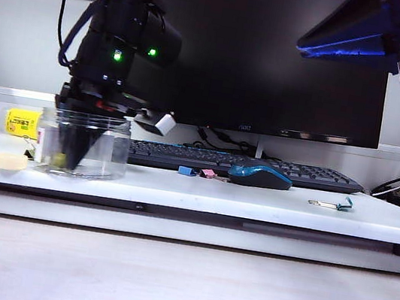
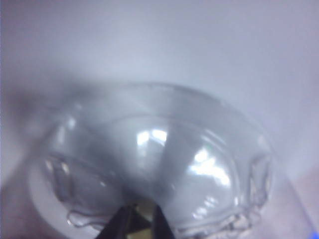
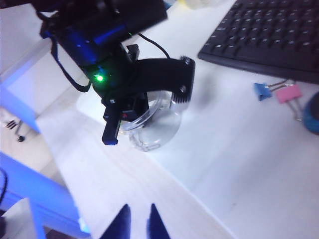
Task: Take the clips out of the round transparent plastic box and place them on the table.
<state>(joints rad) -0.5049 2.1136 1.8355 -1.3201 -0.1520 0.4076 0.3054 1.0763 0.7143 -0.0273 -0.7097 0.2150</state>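
A: Item 1, the jar?
B: Clear round jar (image 1: pixel 85 145), lower left of the exterior view, standing upright on the white table (image 1: pixel 253 200).

A: Item 2, left gripper?
B: Left gripper (image 1: pixel 71 154) reaches straight down inside the jar, tips near its floor. In the left wrist view the 2 dark fingertips (image 2: pixel 119 226) sit either side of a small yellow clip (image 2: pixel 141 222), jaws narrowed around it; whether they actually pinch it, I cannot tell.

A: Item 3, right gripper?
B: Right gripper (image 3: pixel 136 223), raised at the upper right of the exterior view, well apart from the jar. Its 2 tips stand a little apart with nothing between them.

A: Other stock?
B: 1 keyboard (image 1: pixel 236 163), 1 blue mouse (image 1: pixel 260 176), blue and pink clips (image 1: pixel 198 172) just beside the mouse, 1 teal clip (image 1: pixel 334 205) at the right.
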